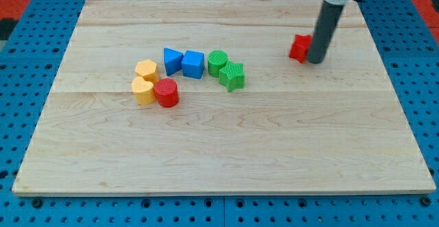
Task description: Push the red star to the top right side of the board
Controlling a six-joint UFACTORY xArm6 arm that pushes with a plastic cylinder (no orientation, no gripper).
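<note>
Tip (316, 61) touching red star (298, 47), right side.

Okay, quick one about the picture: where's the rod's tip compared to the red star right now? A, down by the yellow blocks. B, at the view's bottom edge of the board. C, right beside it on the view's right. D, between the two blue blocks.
C: my tip stands immediately on the view's right of the red star, partly covering it, far from the cluster of other blocks toward the view's left.
</note>
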